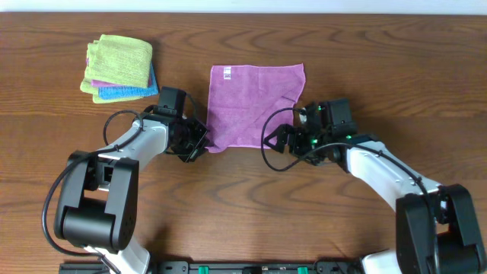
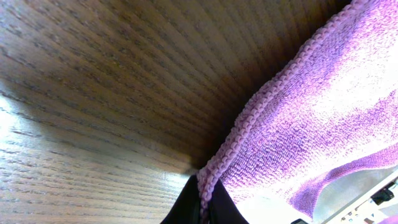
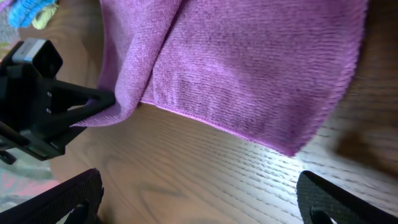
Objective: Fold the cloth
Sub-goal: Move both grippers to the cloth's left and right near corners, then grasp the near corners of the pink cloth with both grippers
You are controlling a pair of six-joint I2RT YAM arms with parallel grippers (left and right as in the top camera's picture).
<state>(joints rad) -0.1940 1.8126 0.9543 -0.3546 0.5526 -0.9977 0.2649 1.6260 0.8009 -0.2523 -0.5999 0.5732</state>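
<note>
found the left gripper point(image 1: 196, 146) pinched shut on the near left corner of the cloth point(image 1: 251, 103), with the stitched hem caught between its dark fingertips point(image 2: 200, 208). saw, from the left wrist, purple fabric running up and to the right from those jaws, raised a little off the wood just beside them. found the right gripper point(image 1: 283, 143) with jaws spread wide and nothing between them, its fingers point(image 3: 65, 202) low at the two edges of the right wrist view. noted the cloth's other near corner just ahead of that open gap, apart from either finger; could not tell whether it lay flat on the table point(image 1: 243, 213) or hung just above it. made out, ahead of the right jaws and to their left, the left gripper's black finger holding its bunched corner. saw the rest of the cloth spread mostly flat beyond both pairs of jaws, with a small white tag point(image 1: 227, 74) at the far corner on the left gripper's side. spotted a stack of folded cloths point(image 1: 118, 68), lime-green on top and blue beneath, well apart from the left jaws, out on their far outer side.
</note>
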